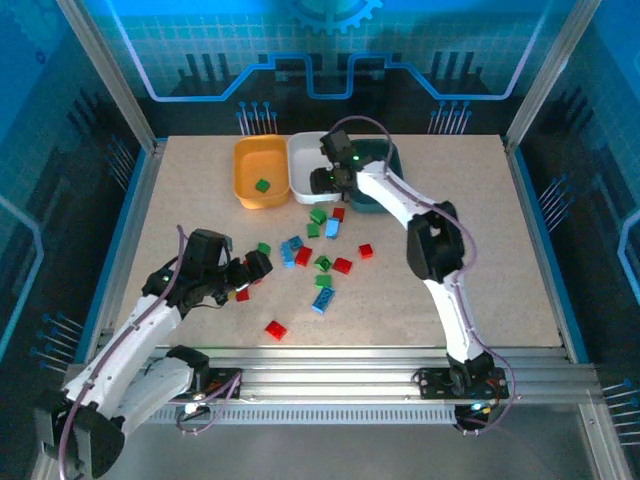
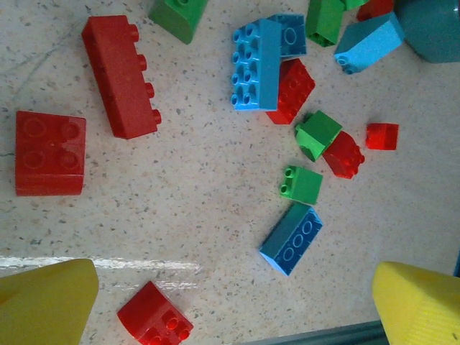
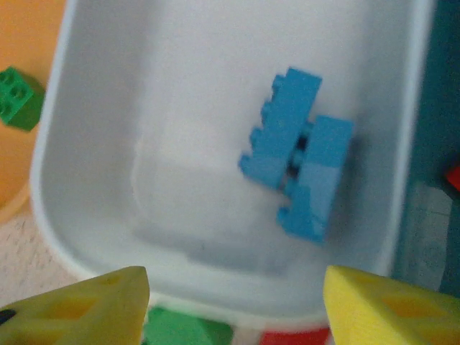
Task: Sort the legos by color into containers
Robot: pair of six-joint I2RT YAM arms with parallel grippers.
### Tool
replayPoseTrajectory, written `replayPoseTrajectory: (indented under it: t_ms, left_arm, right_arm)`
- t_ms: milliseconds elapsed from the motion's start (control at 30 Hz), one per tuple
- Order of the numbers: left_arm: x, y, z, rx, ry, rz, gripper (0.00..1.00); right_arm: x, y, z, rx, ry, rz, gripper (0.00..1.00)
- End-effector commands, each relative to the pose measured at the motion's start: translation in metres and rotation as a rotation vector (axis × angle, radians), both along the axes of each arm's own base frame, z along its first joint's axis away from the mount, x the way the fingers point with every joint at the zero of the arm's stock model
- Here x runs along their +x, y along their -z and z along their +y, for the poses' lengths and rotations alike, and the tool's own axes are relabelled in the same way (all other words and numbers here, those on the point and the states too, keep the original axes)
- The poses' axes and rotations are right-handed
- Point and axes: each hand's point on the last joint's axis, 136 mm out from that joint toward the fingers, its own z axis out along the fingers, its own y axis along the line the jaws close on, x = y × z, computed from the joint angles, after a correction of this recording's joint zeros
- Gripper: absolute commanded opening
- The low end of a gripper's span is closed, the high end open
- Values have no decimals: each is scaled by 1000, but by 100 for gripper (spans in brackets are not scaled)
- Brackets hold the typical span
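Left arm (image 1: 150, 320) bent low, left fingers (image 2: 47, 302) apart, right arm (image 1: 420, 230) extended, right fingers (image 3: 388, 309) apart

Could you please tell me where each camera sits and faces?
Top external: above and behind, looking down on the table; left arm and right arm show.
Left wrist: facing down at loose legos; its jaws apart at bottom corners.
Right wrist: above white tray, two blue legos inside; jaws apart.
Top and right wrist share the green lego.
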Motion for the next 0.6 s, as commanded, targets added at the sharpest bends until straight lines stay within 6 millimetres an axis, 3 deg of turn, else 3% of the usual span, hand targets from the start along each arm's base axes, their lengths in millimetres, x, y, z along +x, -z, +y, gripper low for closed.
replayPoseTrajectory:
  t_ms: [0,100,167,300,400,567]
  left_arm:
    - [7,-2,7,56,-12,2,99]
    - [12,6,11,102,-19,36,99]
    - [20,5,15,149,-5,39,98]
    - [50,3,19,257,25,38,88]
    - [71,10,11,278,52,73,73]
    - [106,29,14,405,96,111,63]
  right_arm:
    - [-27,-84,-14,90,21,-165,66]
    - [-72,-71,-37,78,37,-158,66]
    - [-101,-51,-55,50,53,-128,65]
    - [-142,-16,-93,-25,89,-92,63]
    - [-159,0,-111,-54,105,-57,62]
    - [-169,5,-125,-20,123,-42,62]
